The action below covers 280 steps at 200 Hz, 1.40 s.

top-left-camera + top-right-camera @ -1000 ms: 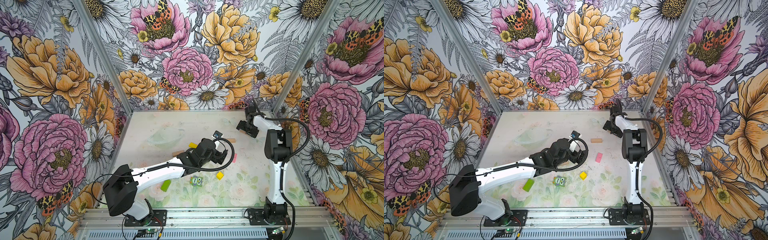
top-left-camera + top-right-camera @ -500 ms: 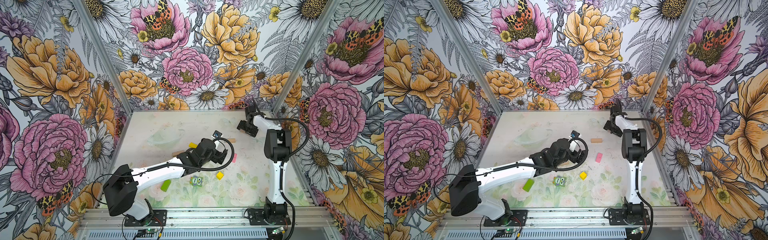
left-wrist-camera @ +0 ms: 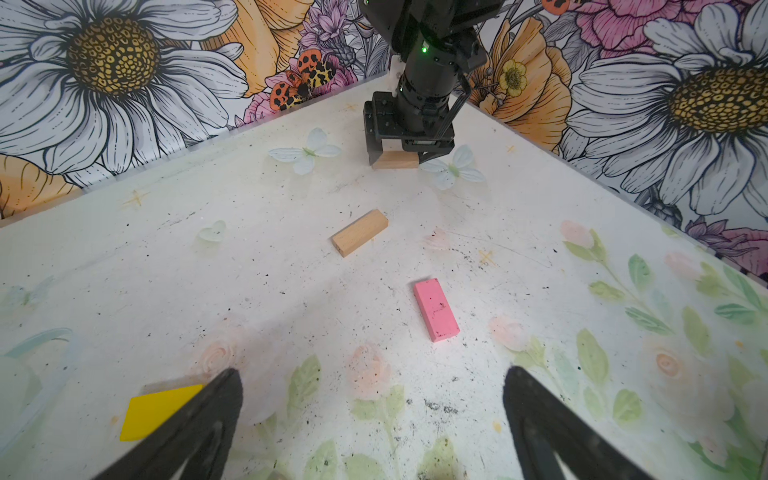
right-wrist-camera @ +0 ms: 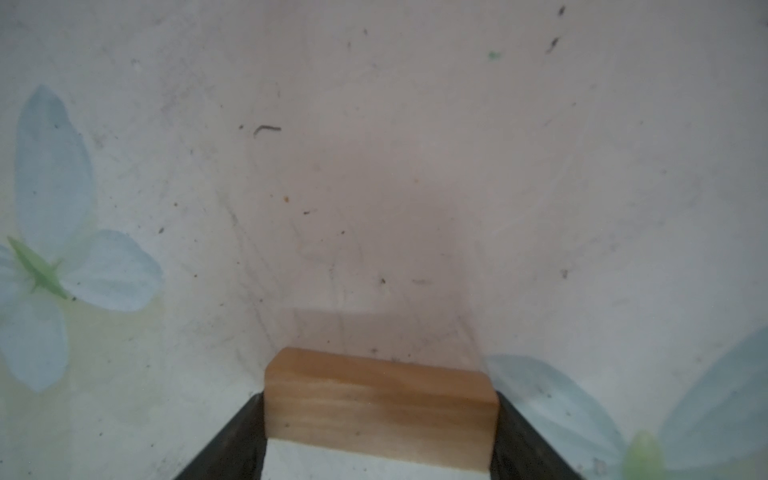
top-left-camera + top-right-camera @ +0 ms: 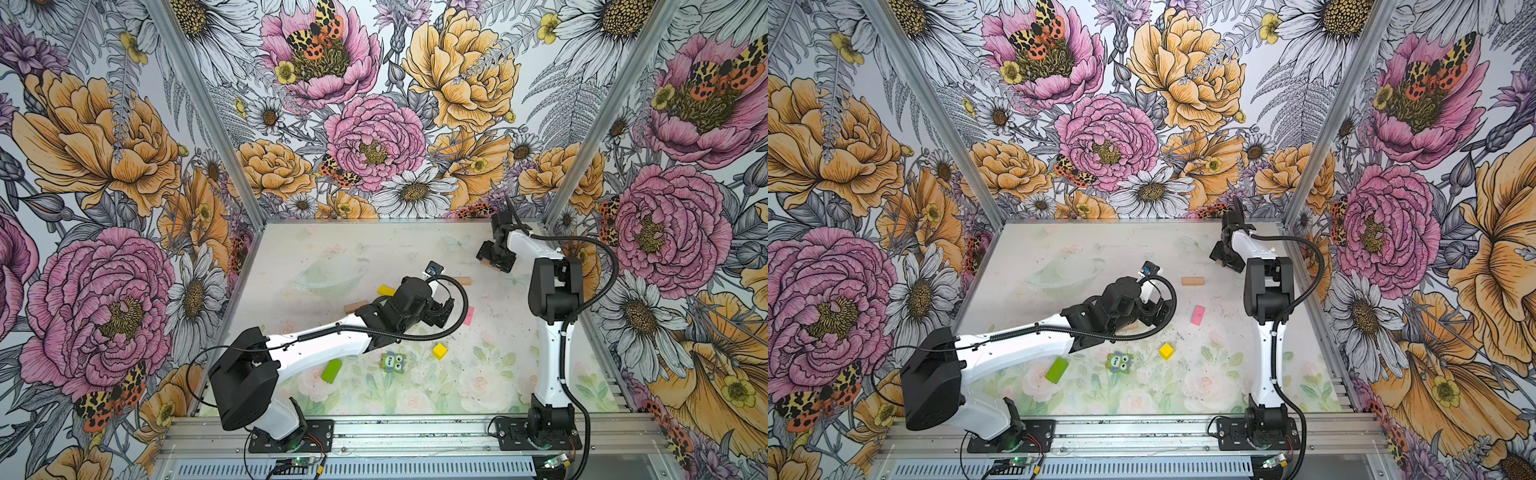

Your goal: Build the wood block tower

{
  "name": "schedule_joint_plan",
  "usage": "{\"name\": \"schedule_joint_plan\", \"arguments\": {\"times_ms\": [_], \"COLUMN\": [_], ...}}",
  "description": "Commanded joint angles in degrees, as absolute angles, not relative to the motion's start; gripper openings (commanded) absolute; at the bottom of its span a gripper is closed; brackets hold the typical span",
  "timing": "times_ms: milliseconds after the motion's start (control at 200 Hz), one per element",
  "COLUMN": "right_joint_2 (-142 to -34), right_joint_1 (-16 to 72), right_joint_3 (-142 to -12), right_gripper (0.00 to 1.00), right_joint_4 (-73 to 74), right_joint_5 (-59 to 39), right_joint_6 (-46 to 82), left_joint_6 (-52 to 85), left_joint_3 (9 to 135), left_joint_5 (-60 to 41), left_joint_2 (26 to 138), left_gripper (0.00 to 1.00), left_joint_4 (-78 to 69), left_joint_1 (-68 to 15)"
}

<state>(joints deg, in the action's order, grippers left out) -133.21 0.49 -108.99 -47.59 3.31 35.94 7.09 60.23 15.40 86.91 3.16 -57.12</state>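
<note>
Tan bar (image 4: 380,399) at the far right of the surface (image 5: 374,245), lying flat between the fingers of the right pincer (image 3: 398,158). Both fingers lie against its ends, so we read the pincer as pinching the bar, which rests on the surface and is not yet lifted. We judge the step in hand to be an opening pick: no tower stands anywhere, and every block we can see lies single and flat. The next move calls for a straight lift, then a carry to a free patch nearer the middle, where the bar can serve as a base piece.

The left pincer (image 3: 372,374) hangs over the middle, fingers spread wide with nothing between them. Ahead of it lie a second tan bar (image 3: 360,232) and a pink block (image 3: 436,309), apart from each other; a yellow block (image 3: 160,411) sits just beside one left finger. In both top views a yellow cube (image 5: 439,351), an owl block (image 5: 392,360) and a lime-green block (image 5: 331,371) lie nearer the front edge. In a top view a third tan bar (image 5: 356,307) shows partly from under the left arm (image 5: 324,345). We expect that arm, stretched across the middle, to be the main obstacle to any carry inward
</note>
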Motion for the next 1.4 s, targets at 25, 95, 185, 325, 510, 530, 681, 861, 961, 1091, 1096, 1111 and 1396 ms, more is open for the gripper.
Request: {"name": "schedule_joint_plan", "arguments": {"times_ms": [25,95,185,325,510,530,681,861,961,1091,1096,1111,1396], "right_joint_2": [-132.47,-130.8,-128.14,-123.48,-117.26,-116.57,-112.16,-108.62,-107.8,-107.7,-107.68,-107.78,-109.16], "right_joint_1": [0.36,0.59,0.94,1.65,3.55,3.85,6.59,10.54,12.57,14.73,14.84,14.99,16.35], "right_joint_3": [-108.2,-106.88,-104.8,-100.96,-94.9,-94.2,-89.63,-86.15,-84.71,-83.29,-83.26,-83.12,-81.68], "right_gripper": [0.73,0.73,0.73,0.73,0.73,0.73,0.73,0.73,0.73,0.72,0.72,0.73,0.73], "right_joint_4": [-48.34,-48.25,-48.21,-48.23,-48.18,-48.16,-48.16,-47.82,-47.34,-46.22,-46.14,-45.95,-44.91], "right_joint_5": [3.34,3.25,3.22,2.88,2.89,2.9,3.12,2.64,2.38,2.2,2.2,2.12,1.93], "right_joint_6": [35.26,34.81,34.22,33.31,32.53,32.44,32.12,32.17,32.34,32.34,32.34,32.3,31.43], "left_joint_6": [7.29,7.68,8.38,9.14,9.52,9.73,12.82,17.85,20.09,22.11,22.22,22.37,23.64], "left_joint_3": [60.32,59.57,58.18,55.3,50.29,49.73,44.93,39.06,36.96,34.67,34.61,34.36,32.25], "left_joint_5": [16.43,16.69,17.18,18.22,21.0,21.32,23.31,26.68,28.53,30.14,30.14,30.29,31.45], "left_joint_2": [86.0,85.07,83.47,79.89,74.27,73.52,67.03,58.67,54.45,48.91,48.71,48.09,40.81], "left_gripper": [0.99,0.99,0.99,0.99,0.99,0.99,0.99,0.99,0.99,0.99,0.99,0.99,0.99], "left_joint_4": [2.75,2.76,2.74,2.66,3.5,3.69,5.58,9.26,12.15,14.88,14.95,15.14,17.09], "left_joint_1": [-56.69,-56.83,-56.86,-57.35,-57.91,-57.92,-58.07,-58.57,-58.84,-58.79,-58.79,-58.8,-58.55]}}
